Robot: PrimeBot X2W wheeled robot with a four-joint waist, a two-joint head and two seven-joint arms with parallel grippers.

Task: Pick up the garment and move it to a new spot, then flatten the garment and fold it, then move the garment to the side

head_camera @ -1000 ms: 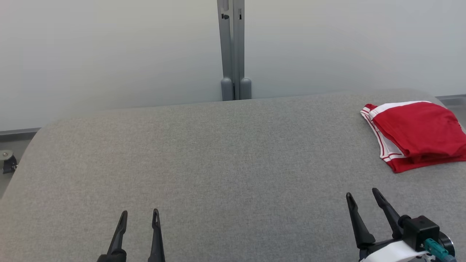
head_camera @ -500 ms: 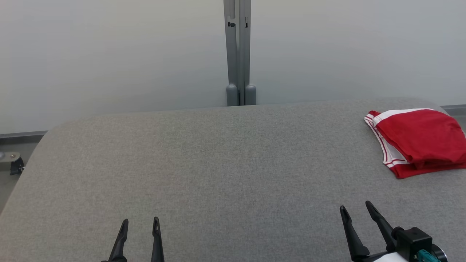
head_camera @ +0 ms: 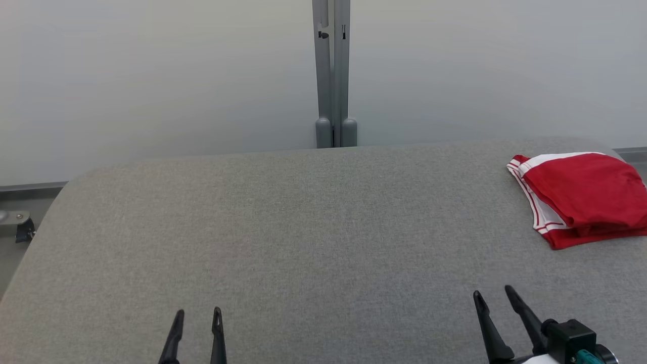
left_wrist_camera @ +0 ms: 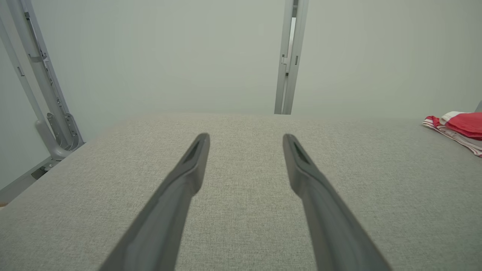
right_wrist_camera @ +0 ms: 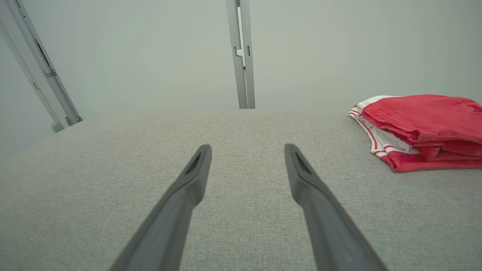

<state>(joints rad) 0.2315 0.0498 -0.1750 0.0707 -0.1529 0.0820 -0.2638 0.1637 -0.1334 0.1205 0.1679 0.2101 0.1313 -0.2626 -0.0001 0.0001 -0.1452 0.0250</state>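
Showed the left gripper (head_camera: 198, 312) with its two dark fingers spread wide and nothing between them, tips poised above bare grey table (head_camera: 303, 227). Showed the right gripper (head_camera: 492, 291) the same way: fingers parted, empty, pointing forward. Found nothing touching either pair.

Placed the garment (head_camera: 581, 197) ahead of the right fingers and off to their right, well apart from the tips. Placed it much farther to the right of the left fingers. Described a red jersey shirt with white sleeve cloth and thin red-and-white stripes, folded into a low, slightly slumped stack of several layers, with the striped edge turned toward the left fingers' side.

Noted, beyond both pairs and past the far edge of the table, a grey upright post (head_camera: 333, 76) against a pale wall (head_camera: 151, 76).

Judged the cloth soft, light and limp, with no stiffness to keep its shape. Expected it to sag and fall open if lifted by a single layer, and the smooth knit layers to slide over one another. Favoured a hold on the thick edge nearest the right fingers, pinched through the whole stack. Better still, one pair of fingers at each near corner.
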